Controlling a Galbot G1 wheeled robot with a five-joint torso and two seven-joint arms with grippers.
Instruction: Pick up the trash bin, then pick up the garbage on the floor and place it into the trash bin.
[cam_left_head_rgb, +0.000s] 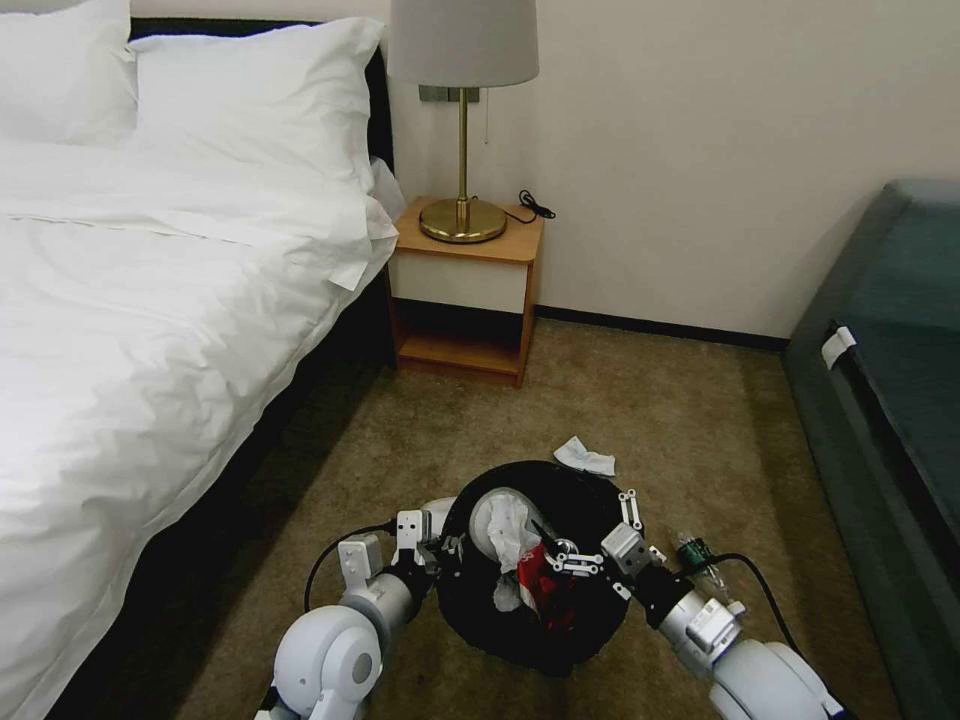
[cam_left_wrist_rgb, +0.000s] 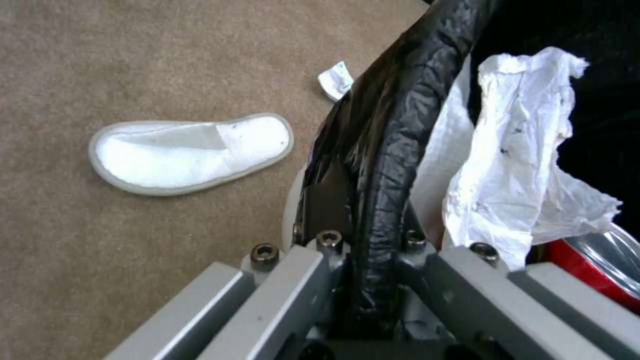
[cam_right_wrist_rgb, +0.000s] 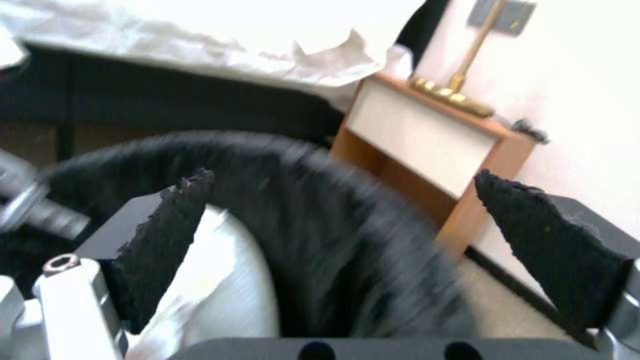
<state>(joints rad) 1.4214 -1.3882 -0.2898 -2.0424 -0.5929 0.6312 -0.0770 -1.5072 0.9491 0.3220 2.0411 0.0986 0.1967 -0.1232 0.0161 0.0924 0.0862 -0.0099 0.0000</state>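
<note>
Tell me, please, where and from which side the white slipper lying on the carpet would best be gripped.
Probably at the open heel end of the white slipper, from straight above. It lies flat, sole down, on the carpet, apart from the trash bin, so only a top approach pinching across its thin raised edge looks workable.

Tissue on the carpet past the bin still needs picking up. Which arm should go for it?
Probably the right. The right gripper is open and free over the trash bin, while the left gripper is clamped on the bin's rim, holding it. The tissue lies just beyond the bin.

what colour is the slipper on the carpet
White, with a pale grey edge; the slipper shows best in the left wrist view.
</note>
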